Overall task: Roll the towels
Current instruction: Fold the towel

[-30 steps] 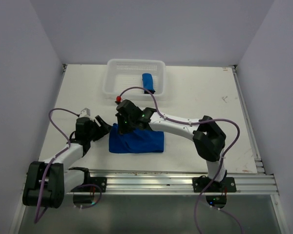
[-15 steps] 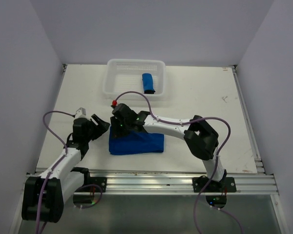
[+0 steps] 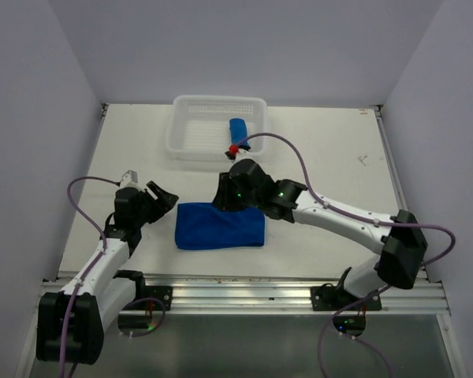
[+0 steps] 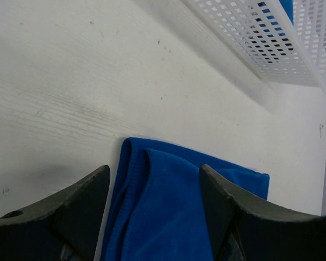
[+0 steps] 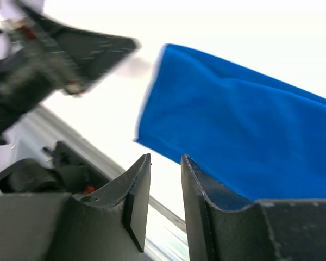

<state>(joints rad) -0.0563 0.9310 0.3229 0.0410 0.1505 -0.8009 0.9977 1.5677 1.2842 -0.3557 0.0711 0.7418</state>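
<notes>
Now | left claw (image 4: 153, 168) spread wide, empty | right claw (image 5: 165, 156) barely parted, empty | towel (image 3: 221, 226) folded flat

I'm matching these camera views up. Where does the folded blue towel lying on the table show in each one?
Top external: folded towel at centre, between the two arms.
Left wrist: towel at bottom centre.
Right wrist: towel fills the right half.
Shared landmark: white basket, also top right in the left wrist view; absent from the right wrist view.

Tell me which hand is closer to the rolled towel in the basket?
Right. The right hand is just in front of the rolled towel; the left hand, farther left.
</notes>
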